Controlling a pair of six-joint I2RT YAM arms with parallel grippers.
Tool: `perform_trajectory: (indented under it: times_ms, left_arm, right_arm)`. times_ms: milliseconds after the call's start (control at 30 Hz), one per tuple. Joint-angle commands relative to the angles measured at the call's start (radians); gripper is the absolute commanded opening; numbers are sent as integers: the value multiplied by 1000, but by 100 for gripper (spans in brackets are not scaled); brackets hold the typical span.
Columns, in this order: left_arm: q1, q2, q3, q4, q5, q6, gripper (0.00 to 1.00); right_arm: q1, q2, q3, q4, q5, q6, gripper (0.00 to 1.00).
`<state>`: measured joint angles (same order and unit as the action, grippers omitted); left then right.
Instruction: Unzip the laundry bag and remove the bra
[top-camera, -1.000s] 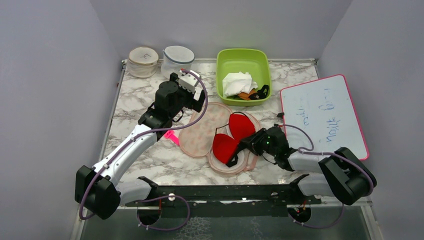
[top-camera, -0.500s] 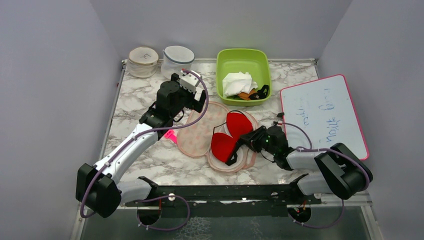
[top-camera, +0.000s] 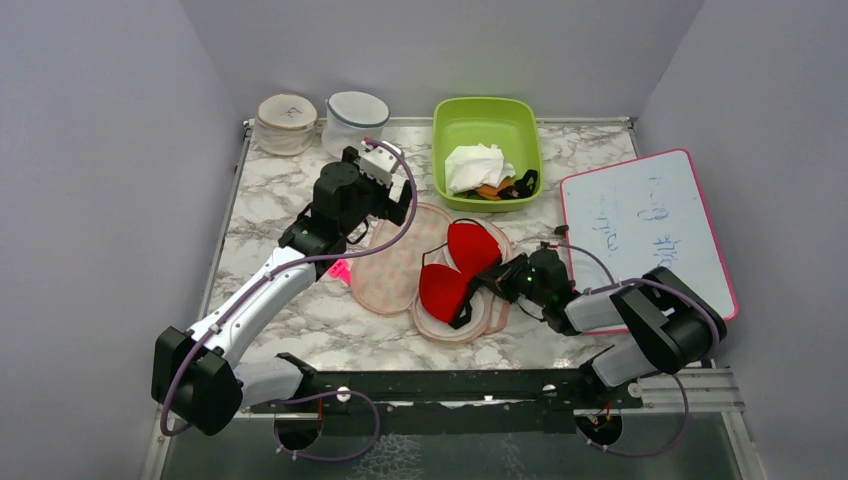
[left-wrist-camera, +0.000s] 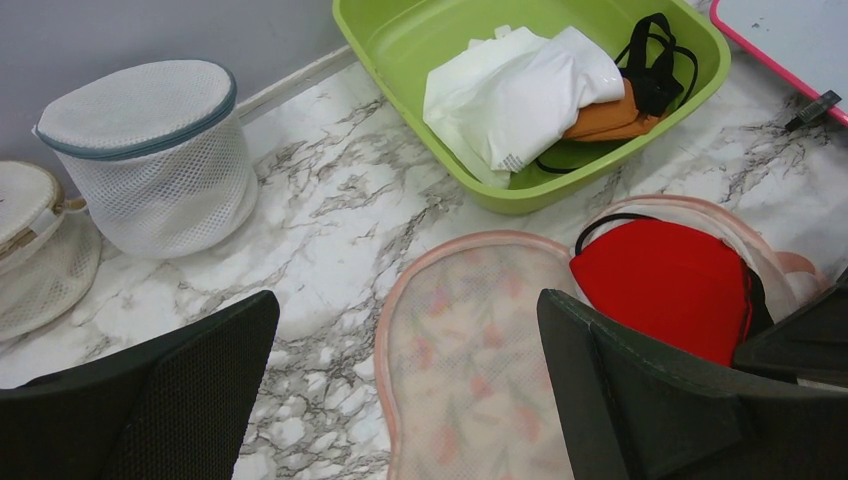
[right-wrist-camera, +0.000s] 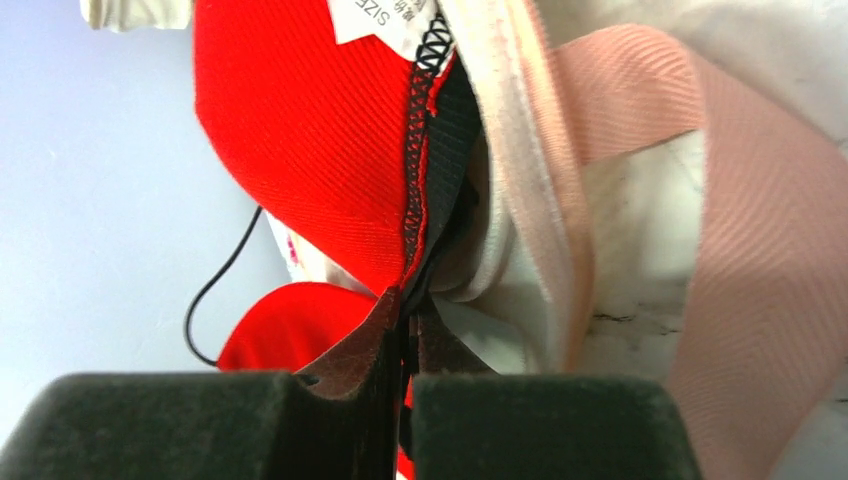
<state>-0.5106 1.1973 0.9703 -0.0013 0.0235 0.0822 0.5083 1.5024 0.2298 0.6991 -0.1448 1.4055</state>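
The peach laundry bag (top-camera: 392, 268) lies open in the middle of the table, its patterned lid folded out to the left. The red bra (top-camera: 458, 268) sits on the bag's right half, partly lifted. My right gripper (top-camera: 488, 283) is shut on the bra's black-trimmed edge; the right wrist view shows the red fabric (right-wrist-camera: 310, 130) pinched at the fingertips of the right gripper (right-wrist-camera: 408, 320), with the pink zip edging (right-wrist-camera: 740, 260) beside it. My left gripper (top-camera: 396, 210) hovers open and empty over the lid's far end; in the left wrist view the left gripper (left-wrist-camera: 410, 310) is above the lid (left-wrist-camera: 470, 350), with the bra (left-wrist-camera: 660, 280) to the right.
A green bin (top-camera: 437, 150) at the back holds a white cloth (top-camera: 474, 165) and a small black-and-orange garment. Two round white mesh tubs (top-camera: 355, 116) stand at the back left. A pink-framed whiteboard (top-camera: 645, 225) lies on the right. A small pink tag (top-camera: 343, 272) lies left of the bag.
My right gripper has moved left and slightly away with the bra in it, shifting the bra the same way over the bag. The left arm has not moved.
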Motion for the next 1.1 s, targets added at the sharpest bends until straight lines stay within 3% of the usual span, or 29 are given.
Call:
perform_trajectory:
  times_ms: [0, 133, 433, 667, 867, 1067]
  left_arm:
    - [0, 1, 32, 11, 26, -9, 98]
    - [0, 1, 31, 9, 24, -7, 98]
    - [0, 1, 31, 9, 23, -7, 98]
    - [0, 2, 30, 7, 17, -6, 98]
    - [0, 1, 31, 7, 15, -4, 98]
    - [-1, 2, 30, 7, 4, 1, 98]
  right_arm:
    - [-4, -72, 45, -50, -23, -49, 1]
    - [-4, -183, 47, -132, -46, -129, 1]
    - [-4, -483, -5, -101, -183, -449, 1]
    - [-4, -678, 162, -290, -193, -693, 1]
    - [-4, -698, 305, -411, -132, -832, 1]
    - [-4, -602, 479, -493, 3, -928, 1]
